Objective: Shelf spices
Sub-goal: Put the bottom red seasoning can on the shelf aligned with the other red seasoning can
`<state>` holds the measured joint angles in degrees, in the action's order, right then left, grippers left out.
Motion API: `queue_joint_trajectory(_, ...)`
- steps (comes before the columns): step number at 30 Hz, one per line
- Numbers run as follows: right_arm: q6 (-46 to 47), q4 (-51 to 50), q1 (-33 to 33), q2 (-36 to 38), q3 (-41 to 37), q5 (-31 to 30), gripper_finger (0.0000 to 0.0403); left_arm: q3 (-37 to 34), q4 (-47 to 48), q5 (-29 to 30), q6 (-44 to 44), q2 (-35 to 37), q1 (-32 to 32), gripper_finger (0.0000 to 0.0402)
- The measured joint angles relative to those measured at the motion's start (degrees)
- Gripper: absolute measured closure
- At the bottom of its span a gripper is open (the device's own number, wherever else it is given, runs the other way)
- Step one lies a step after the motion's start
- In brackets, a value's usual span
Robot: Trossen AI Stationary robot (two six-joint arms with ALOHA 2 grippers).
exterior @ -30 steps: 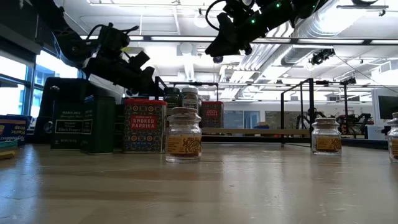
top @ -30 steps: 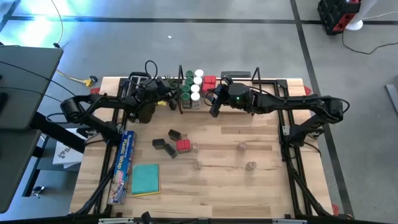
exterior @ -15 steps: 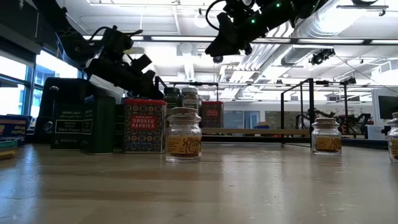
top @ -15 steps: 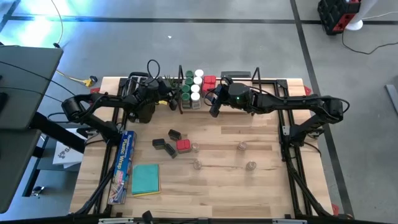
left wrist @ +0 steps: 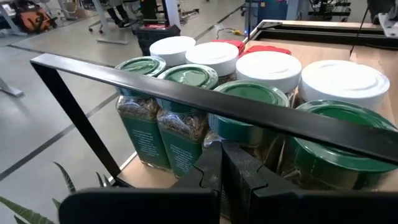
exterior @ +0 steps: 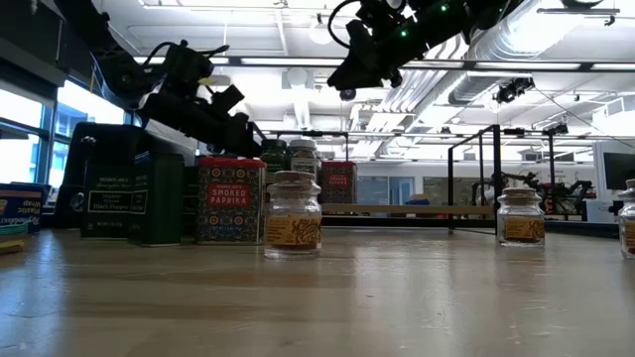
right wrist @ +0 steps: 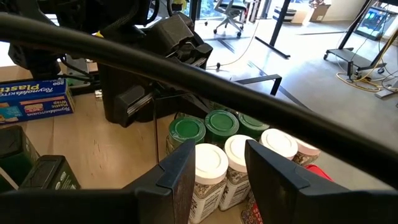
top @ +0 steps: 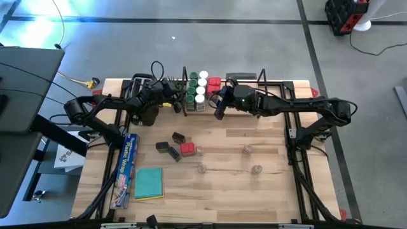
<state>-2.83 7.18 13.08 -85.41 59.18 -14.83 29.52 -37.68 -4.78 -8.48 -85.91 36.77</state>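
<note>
The shelf [top: 185, 89] stands at the table's far middle. On it stand green-lidded jars [top: 191, 89], white-lidded jars [top: 201, 86] and red tins [top: 214, 83]. My left gripper [top: 177, 104] is shut at the shelf's left frame end [left wrist: 186, 93], its tips [left wrist: 221, 149] before a green-lidded jar [left wrist: 249, 118]. My right gripper [top: 219, 111] is partly closed above the jars [right wrist: 217, 155], most likely on something. Loose spices rest on the table: dark tins [top: 167, 149], a red tin [top: 187, 149] and tiny clear jars [top: 202, 168]. My left gripper's shut fingertips [left wrist: 214, 155] come level from the table's left, under the frame bar, up to the glass side of a green-lidded jar [left wrist: 239, 143]. Whether they touch it, I cannot tell.
A black toaster [top: 147, 113] stands under my left arm. A plastic-wrap box [top: 127, 170] and a teal pad [top: 149, 183] lie near left. More clear jars [top: 247, 149] [top: 257, 169] stand mid-right. A plant's leaves [left wrist: 37, 205] show beside the shelf's end.
</note>
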Motion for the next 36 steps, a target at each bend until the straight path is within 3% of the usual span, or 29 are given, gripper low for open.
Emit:
queue_joint_trajectory(26, 0.0, 0.0, 0.0, 0.0, 0.0, 0.0, 0.027, 0.0, -2.0, -3.5, -1.2, 0.0, 1.9, 0.0401)
queue_joint_trajectory(36, 0.0, 0.4, 0.0, 0.0, 0.0, 0.0, 0.027, 0.0, 3.8, -6.6, -1.0, 0.1, 3.0, 0.0401)
